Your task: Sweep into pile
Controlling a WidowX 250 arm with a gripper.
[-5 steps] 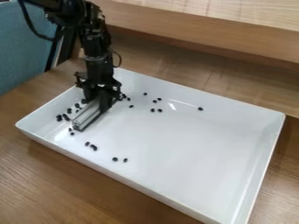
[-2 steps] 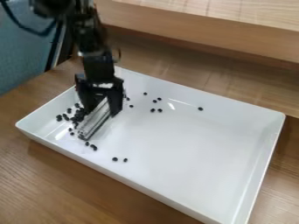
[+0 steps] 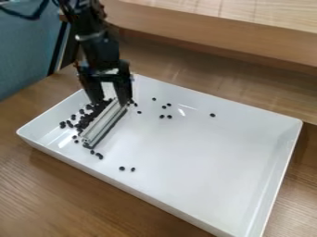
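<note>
My gripper (image 3: 111, 101) stands over the left part of the white tray, with its two fingers spread apart. A silver metal bar (image 3: 104, 122) lies slanted in the tray, its far end by the right finger and its near end toward the front left. Tray floor and some beans show between the left finger and the bar. Many small black beans (image 3: 83, 123) are bunched along the bar's left side. Loose beans lie to the right, such as a lone bean (image 3: 212, 115), and near the front, such as another bean (image 3: 122, 168).
The white tray (image 3: 289, 152) has raised walls on all sides and rests on a wooden table (image 3: 43, 185). A wooden ledge (image 3: 217, 41) runs behind it. A blue-grey panel (image 3: 22, 60) stands at the back left.
The gripper's fingers have spread and the gripper has lifted slightly. The bar has shifted a little right and toward the front, and more of the bean cluster beside it shows.
</note>
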